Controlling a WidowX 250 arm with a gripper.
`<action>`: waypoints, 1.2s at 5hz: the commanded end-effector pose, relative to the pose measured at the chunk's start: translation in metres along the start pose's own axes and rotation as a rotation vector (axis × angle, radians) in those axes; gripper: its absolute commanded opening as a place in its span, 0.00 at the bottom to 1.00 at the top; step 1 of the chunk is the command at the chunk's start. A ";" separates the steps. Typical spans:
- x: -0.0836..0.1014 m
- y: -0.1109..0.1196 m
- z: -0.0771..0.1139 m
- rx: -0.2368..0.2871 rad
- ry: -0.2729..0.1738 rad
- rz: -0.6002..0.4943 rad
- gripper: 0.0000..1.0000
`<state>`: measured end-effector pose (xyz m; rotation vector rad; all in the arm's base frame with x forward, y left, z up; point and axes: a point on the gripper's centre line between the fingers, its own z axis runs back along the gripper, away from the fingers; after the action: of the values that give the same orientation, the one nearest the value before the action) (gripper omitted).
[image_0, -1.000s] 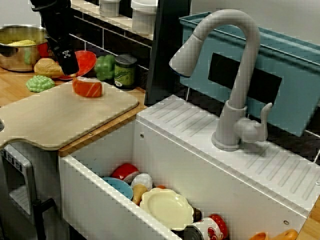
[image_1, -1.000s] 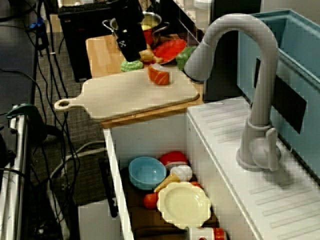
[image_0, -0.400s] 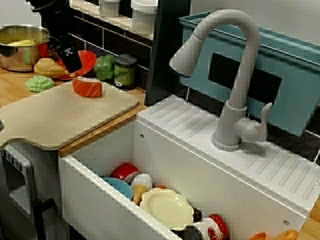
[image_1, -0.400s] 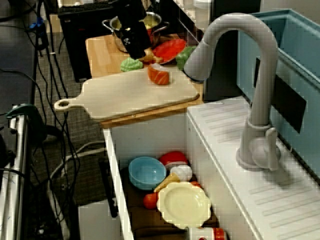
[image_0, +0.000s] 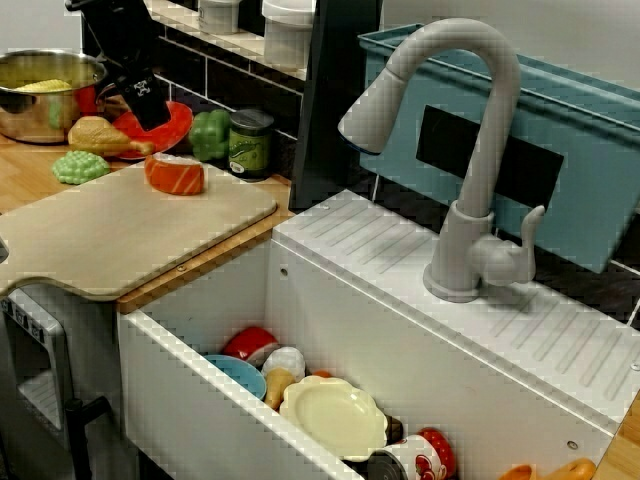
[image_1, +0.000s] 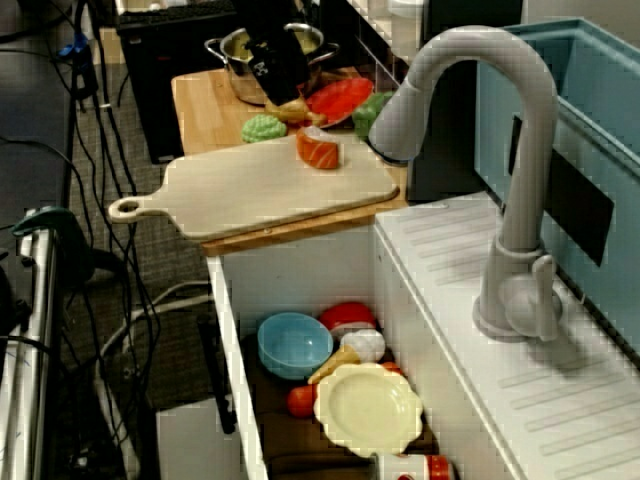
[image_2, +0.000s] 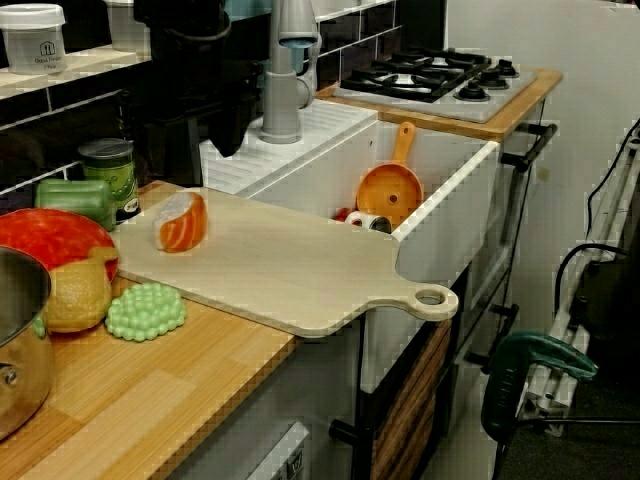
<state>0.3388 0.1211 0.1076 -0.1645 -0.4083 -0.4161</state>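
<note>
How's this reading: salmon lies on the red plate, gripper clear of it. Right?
One thing is wrong. The salmon lies on the board, near its back edge, not on the red plate behind it. The view from the sink front shows it. The gripper is clear of it, as you said.

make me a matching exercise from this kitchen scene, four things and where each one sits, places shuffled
Things
1. salmon piece
2. cream plate
3. green can
4. steel pot

Places
a. down in the sink
b. at the far end of the wooden counter
c. on the cutting board
d. by the back wall, beside the green pepper

Pairs: 1-c, 2-a, 3-d, 4-b
</note>
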 end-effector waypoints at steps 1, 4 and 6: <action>0.006 0.006 -0.001 0.035 -0.018 0.000 1.00; 0.003 0.008 -0.007 -0.010 0.031 -0.042 1.00; 0.010 0.011 -0.011 -0.130 0.122 -0.210 1.00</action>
<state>0.3483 0.1236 0.0824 -0.2683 -0.2389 -0.6394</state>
